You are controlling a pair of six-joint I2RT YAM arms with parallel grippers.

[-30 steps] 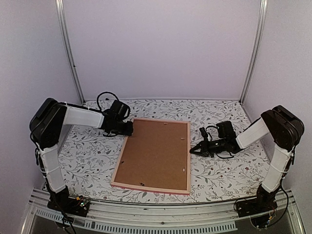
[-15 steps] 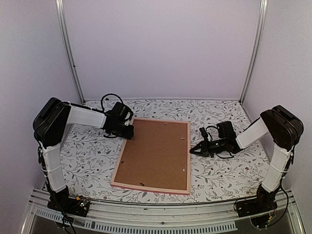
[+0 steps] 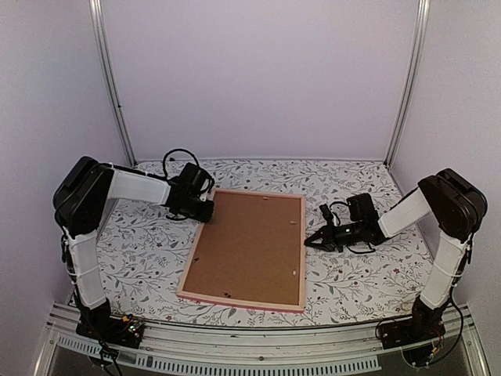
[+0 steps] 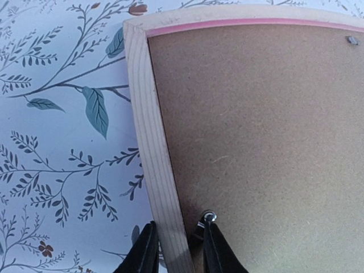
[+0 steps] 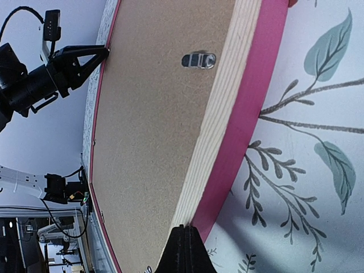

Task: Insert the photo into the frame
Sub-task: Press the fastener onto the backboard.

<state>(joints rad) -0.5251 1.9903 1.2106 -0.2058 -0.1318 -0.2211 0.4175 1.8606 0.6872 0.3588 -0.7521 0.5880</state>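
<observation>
The left claw (image 4: 177, 250) pinches the frame (image 3: 249, 249) rail; the right claw (image 3: 308, 242), closed tight, touches its right edge.

frame (image 3: 249, 249): showing pink outer edges, pale wood-grain rails, plain brown board back | tabletop (image 3: 141, 251): wearing white cloth printed with grey-green leafy sprigs and small reddish flowers | arms: showing white links, black joints | tools: appearing black

Left claw (image 4: 177, 250) has narrowed onto the frame (image 4: 149, 142) rail (far-left corner).
</observation>
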